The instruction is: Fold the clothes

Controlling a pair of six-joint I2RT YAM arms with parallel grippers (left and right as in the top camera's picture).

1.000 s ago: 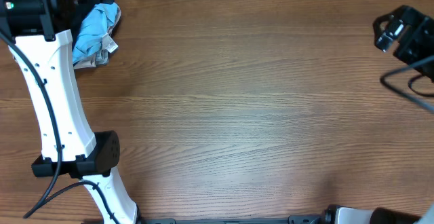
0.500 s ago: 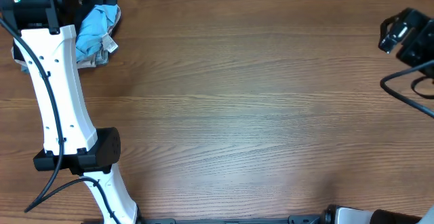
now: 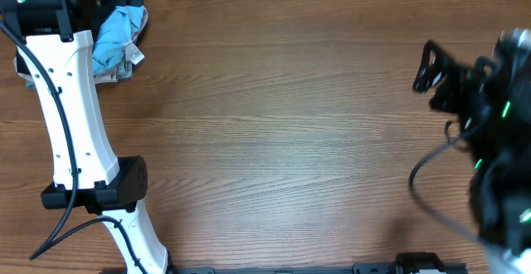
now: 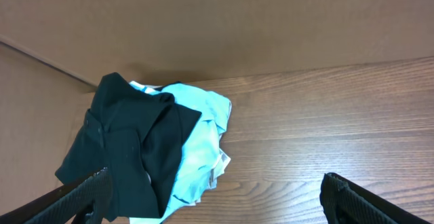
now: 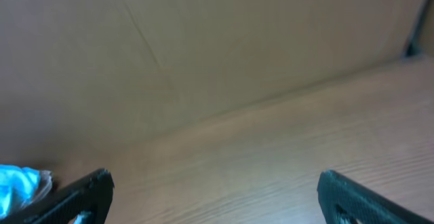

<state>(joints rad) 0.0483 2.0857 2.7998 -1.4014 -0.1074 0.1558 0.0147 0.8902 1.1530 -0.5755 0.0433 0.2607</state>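
Note:
The black polo shirt [image 4: 132, 146] lies crumpled at the table's far-left back corner, partly on top of a light-blue T-shirt [image 4: 203, 132]. In the overhead view only the light-blue T-shirt [image 3: 116, 35] shows; the black shirt is hidden by my left arm. My left gripper [image 4: 217, 197] is open and empty, just in front of the pile, its left finger over the black shirt's edge. My right gripper [image 5: 215, 197] is open and empty above bare table at the right [image 3: 433, 70], far from the clothes.
A brown wall [image 4: 224, 20] runs along the back edge of the wooden table [image 3: 290, 124]. My white left arm [image 3: 70, 116] stretches along the left side. The right arm's cables [image 3: 431, 191] hang over the right side.
My right arm has swung in from the right edge toward the left and forward, blurring its view. My left arm has stayed near the pile.

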